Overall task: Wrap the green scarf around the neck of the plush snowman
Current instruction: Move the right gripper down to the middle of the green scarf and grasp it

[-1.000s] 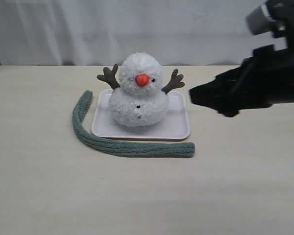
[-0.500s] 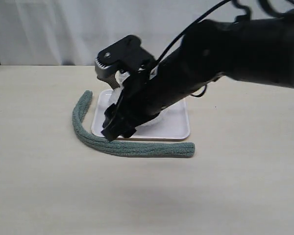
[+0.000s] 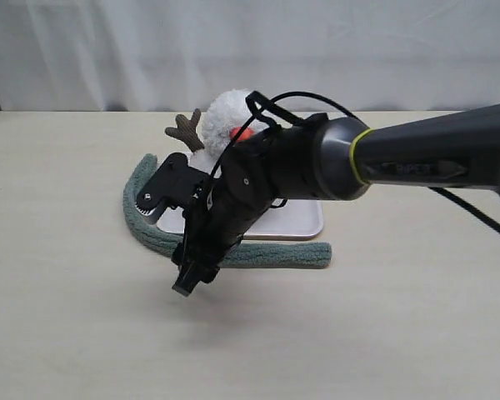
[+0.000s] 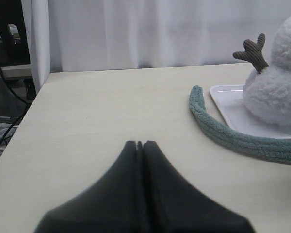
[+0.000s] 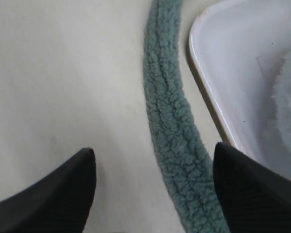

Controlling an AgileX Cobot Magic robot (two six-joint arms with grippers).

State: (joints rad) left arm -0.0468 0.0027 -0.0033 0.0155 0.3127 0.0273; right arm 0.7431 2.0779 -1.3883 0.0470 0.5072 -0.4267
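Note:
The plush snowman [image 3: 227,115] stands on a white tray [image 3: 304,222], mostly hidden behind my right arm; its head and one brown twig arm show. The green scarf [image 3: 138,198] lies flat on the table, curving round the tray's left and front sides. My right gripper [image 3: 190,279] reaches across and hangs over the scarf's front-left bend, pointing down. In the right wrist view it [image 5: 153,158] is open, and the scarf [image 5: 169,121] runs between its fingers beside the tray's rim [image 5: 203,92]. My left gripper [image 4: 140,144] is shut and empty, well apart from the scarf [image 4: 223,137] and snowman [image 4: 274,94].
A white curtain hangs behind the table's far edge [image 3: 83,111]. In the left wrist view the table's side edge [image 4: 19,126] drops off toward cables and equipment. Bare tabletop [image 3: 250,342] lies in front of the scarf.
My right arm has swung in from the far right, crossed in front of the snowman, and come down over the scarf's front-left bend. Its jaws stay open. Scarf and snowman have not moved.

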